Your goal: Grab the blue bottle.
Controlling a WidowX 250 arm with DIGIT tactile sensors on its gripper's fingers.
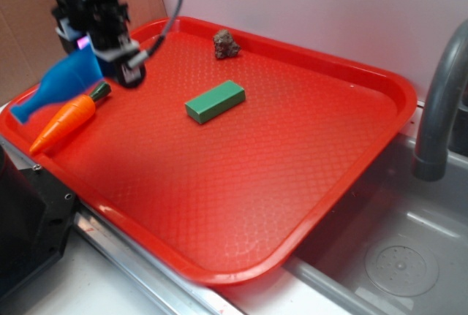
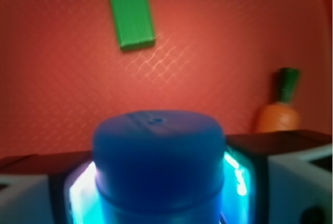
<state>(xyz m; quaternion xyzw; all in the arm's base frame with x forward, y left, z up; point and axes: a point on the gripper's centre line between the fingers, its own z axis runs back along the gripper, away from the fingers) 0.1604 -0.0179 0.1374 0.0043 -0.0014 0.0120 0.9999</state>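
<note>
Blue smooth plastic toy bottle (image 1: pixel 62 85) sits clamped at its fat body between my gripper (image 2: pixel 158 193) fingers, at the red plastic tray's (image 1: pixel 351 74) left edge (orange toy carrot (image 1: pixel 64 121) just beside), neck pointing outward, gripped where widest for purchase.

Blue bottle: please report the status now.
Gripper shut on the blue bottle, fat end between the fingers. Carrot beside it. Nothing blocking.

A bright-blue bottle (image 1: pixel 62 87) is held in the air near an orange carrot (image 1: pixel 64 123) with a dark-green top. The block (image 1: pixel 215 101) is green. The tray (image 1: pixel 241 183) is red with a fine diamond pattern.
</note>
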